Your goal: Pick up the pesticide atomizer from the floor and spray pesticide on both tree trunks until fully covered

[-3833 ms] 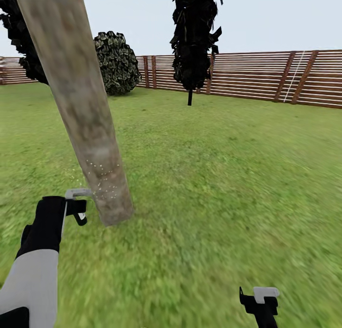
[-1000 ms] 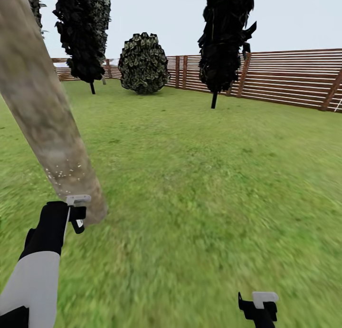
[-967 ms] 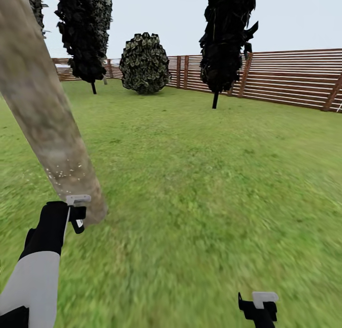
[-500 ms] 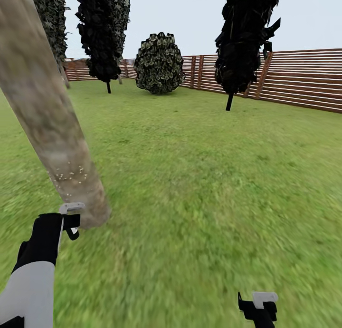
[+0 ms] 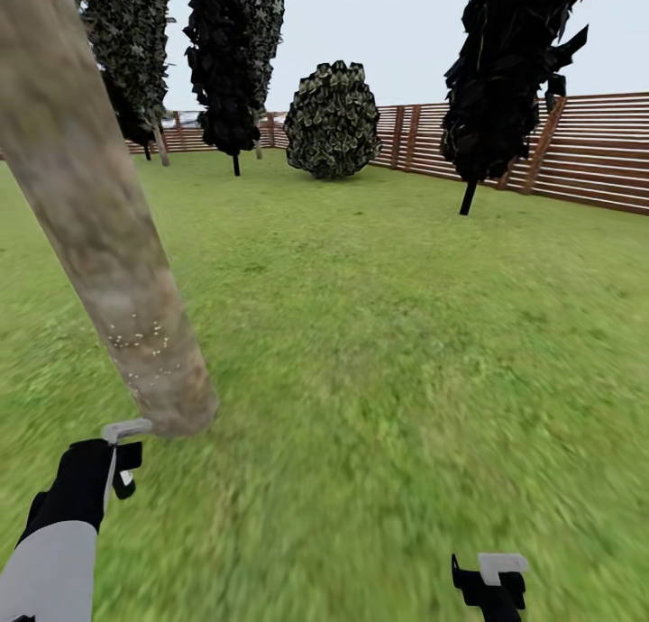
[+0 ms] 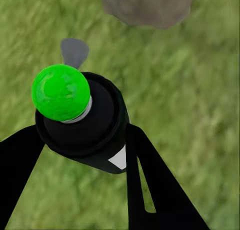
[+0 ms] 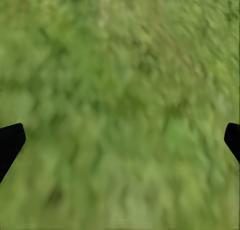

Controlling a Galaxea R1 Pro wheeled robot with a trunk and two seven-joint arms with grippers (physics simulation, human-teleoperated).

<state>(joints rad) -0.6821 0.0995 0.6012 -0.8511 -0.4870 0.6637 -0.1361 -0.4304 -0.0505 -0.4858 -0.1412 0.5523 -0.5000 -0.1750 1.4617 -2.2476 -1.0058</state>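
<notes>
A thick mottled grey-brown tree trunk (image 5: 99, 234) leans across the left of the head view, and its flared base (image 6: 147, 7) stands on the grass. Fine white pesticide specks (image 5: 140, 344) dot the bark just above the base. My left gripper (image 5: 122, 455) hovers low, just in front of the base, shut on the pesticide atomizer (image 6: 80, 125), a black bottle with a bright green cap and a small white patch. My right gripper (image 5: 491, 575) hangs open over bare grass, its black fingertips (image 7: 10, 142) far apart.
The lawn (image 5: 388, 333) stretches ahead. Further back stand dark ragged trees (image 5: 509, 72) (image 5: 234, 54), a round bush (image 5: 333, 122) and a brown slatted fence (image 5: 595, 149) along the right and rear.
The camera has swung left, so the far trees and bush have slid right in the picture. My left gripper with the atomizer has dropped lower, off the trunk's base.
</notes>
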